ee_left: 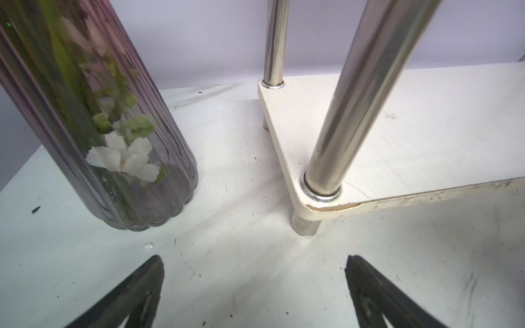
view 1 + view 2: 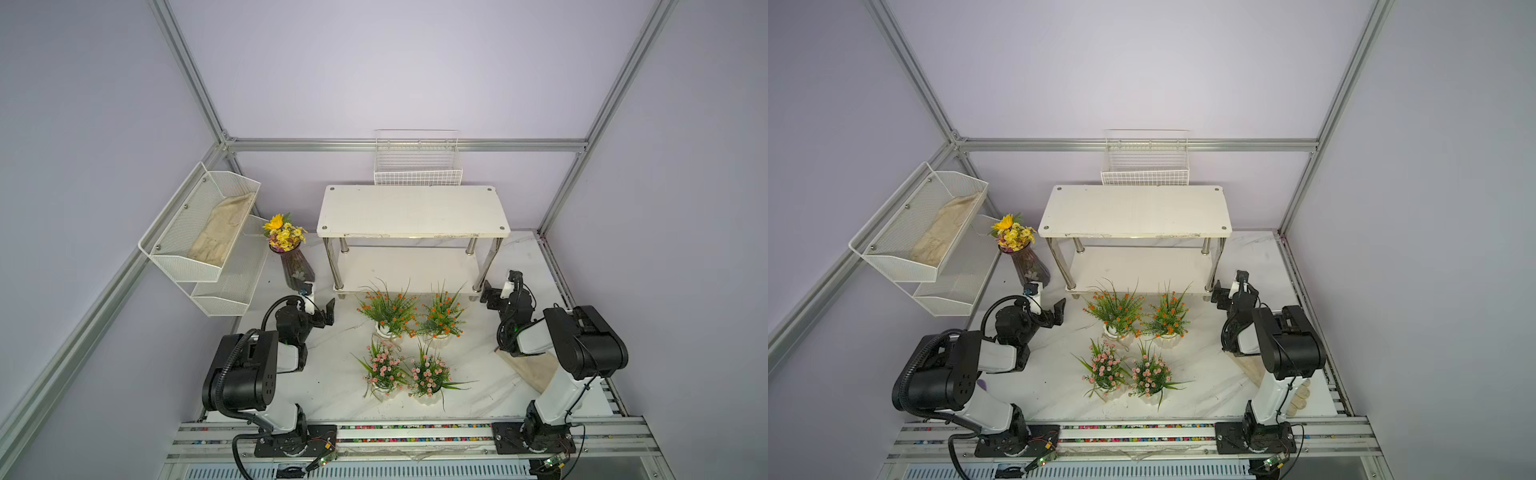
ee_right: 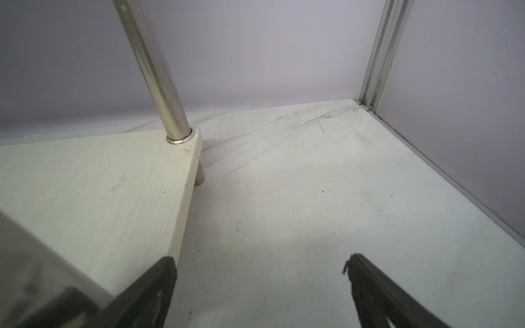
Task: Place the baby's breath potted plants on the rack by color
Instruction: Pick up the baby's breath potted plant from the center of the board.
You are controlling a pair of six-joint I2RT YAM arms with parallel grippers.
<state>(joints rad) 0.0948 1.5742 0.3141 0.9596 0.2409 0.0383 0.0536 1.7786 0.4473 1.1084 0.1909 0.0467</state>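
Two baby's breath potted plants with orange flowers (image 2: 388, 309) (image 2: 442, 313) stand on the table just before the rack (image 2: 413, 212). Two pink ones (image 2: 384, 368) (image 2: 430, 374) stand nearer the front; both top views show all of them. Both boards of the white rack are bare. My left gripper (image 2: 320, 307) (image 1: 254, 259) is open and empty, left of the plants, facing the rack's front left leg (image 1: 355, 113). My right gripper (image 2: 498, 286) (image 3: 260, 258) is open and empty beside the rack's right end, over the lower board's edge (image 3: 99, 184).
A dark glass vase (image 2: 296, 266) (image 1: 113, 142) with a yellow bouquet stands close to my left gripper. White mesh wall baskets (image 2: 203, 232) hang on the left wall, and a wire grid basket (image 2: 417, 164) hangs behind the rack. A beige cloth (image 2: 536, 370) lies under my right arm.
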